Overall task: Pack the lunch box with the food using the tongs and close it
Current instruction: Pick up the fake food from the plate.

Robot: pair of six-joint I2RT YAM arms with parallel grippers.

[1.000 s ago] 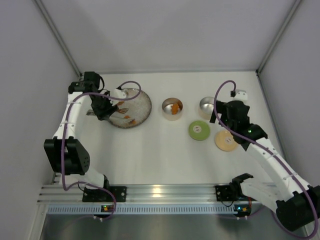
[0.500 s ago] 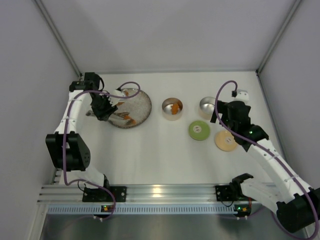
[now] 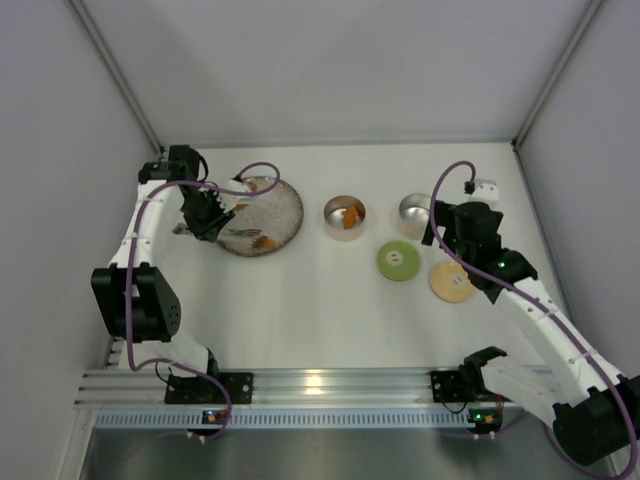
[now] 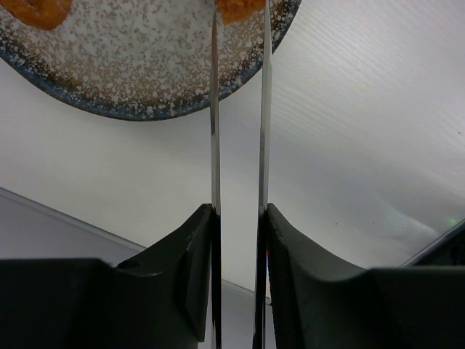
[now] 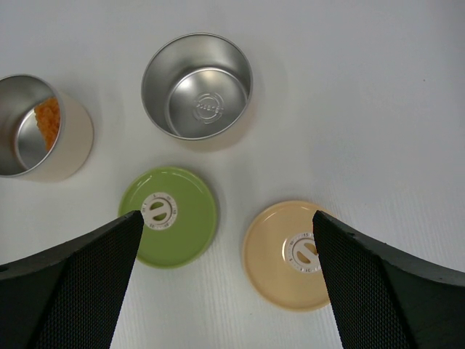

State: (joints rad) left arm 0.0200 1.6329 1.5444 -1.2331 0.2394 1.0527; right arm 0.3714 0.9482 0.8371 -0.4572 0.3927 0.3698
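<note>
The tongs (image 4: 216, 109) reach from the left tool (image 4: 238, 218), which is clamped on their two near-parallel arms, to an orange chunk (image 4: 240, 9) between them at the plate (image 4: 145, 65) rim. Their tips are cut off, so whether the chunk is pinched is unclear. The right tool (image 5: 227, 214) hangs wide apart, empty, over the green lid (image 5: 168, 217) and tan lid (image 5: 290, 254) on the tabletop (image 5: 363, 87).

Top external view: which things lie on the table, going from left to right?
Speckled plate → tin with an orange chunk → green lid → tan lid. The empty tin overlaps the green lid's span, so omitted.
</note>
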